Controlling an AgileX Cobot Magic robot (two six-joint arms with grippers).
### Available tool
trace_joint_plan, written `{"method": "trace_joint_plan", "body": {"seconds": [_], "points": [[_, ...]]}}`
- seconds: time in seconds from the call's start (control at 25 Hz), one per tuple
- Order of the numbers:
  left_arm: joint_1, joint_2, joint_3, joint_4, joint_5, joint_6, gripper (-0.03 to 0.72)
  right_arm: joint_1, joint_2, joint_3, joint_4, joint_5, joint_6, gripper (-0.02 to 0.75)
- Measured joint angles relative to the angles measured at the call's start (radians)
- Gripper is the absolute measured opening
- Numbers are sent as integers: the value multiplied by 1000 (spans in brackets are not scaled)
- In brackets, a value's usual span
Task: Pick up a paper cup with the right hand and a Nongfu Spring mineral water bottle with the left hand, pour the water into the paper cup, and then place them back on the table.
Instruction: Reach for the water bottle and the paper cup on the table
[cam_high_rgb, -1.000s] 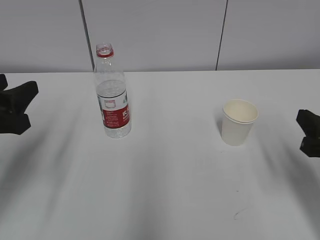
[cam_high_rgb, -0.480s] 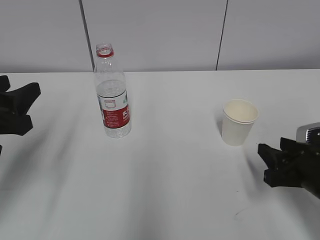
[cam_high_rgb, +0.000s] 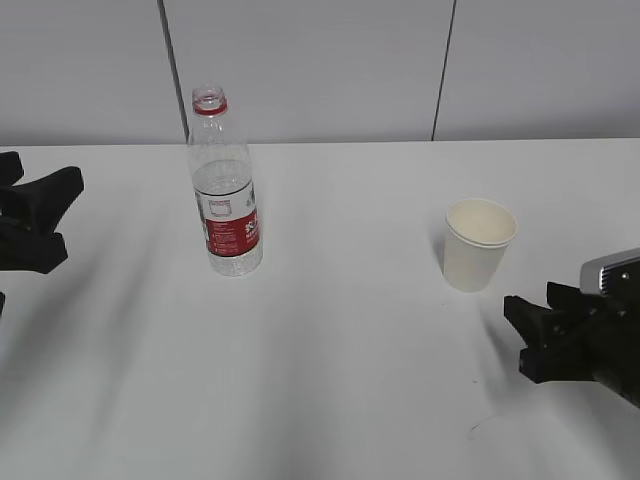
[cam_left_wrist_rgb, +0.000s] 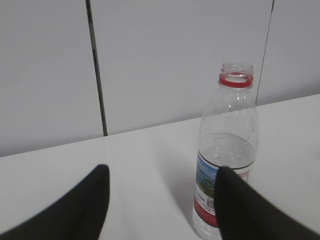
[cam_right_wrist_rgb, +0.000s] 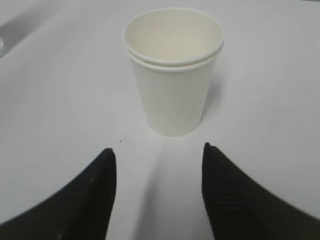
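Observation:
The clear Nongfu Spring bottle (cam_high_rgb: 226, 190) stands upright and uncapped on the white table (cam_high_rgb: 340, 330), left of centre, with water up to its shoulder; it also shows in the left wrist view (cam_left_wrist_rgb: 227, 155). The white paper cup (cam_high_rgb: 478, 244) stands upright and empty to the right, and in the right wrist view (cam_right_wrist_rgb: 173, 70). My left gripper (cam_high_rgb: 45, 222) is open and empty at the left edge, well left of the bottle. My right gripper (cam_high_rgb: 530, 338) is open and empty, just right of and nearer than the cup; in the right wrist view (cam_right_wrist_rgb: 158, 156) the cup stands ahead of its gap.
A grey panelled wall (cam_high_rgb: 320, 70) with dark vertical seams runs behind the table's far edge. A small dark mark (cam_high_rgb: 472, 432) lies on the table near the front right.
My right gripper has come in from the right edge toward the cup, down and to the left. The left gripper has barely moved. Bottle and cup have not moved.

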Motion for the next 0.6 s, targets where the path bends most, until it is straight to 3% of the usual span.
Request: {"method": "trace_joint_plan", "body": {"seconds": [0.08, 0.32, 0.6], "points": [[0, 0, 0, 0, 0, 0, 418, 0, 0, -11, 2, -2, 0, 437], [0, 0, 0, 13, -8, 0, 418, 0, 10, -55, 11, -2, 0, 649], [0, 0, 0, 17, -41, 0, 418, 0, 126, -166, 13, -4, 0, 667]]}}
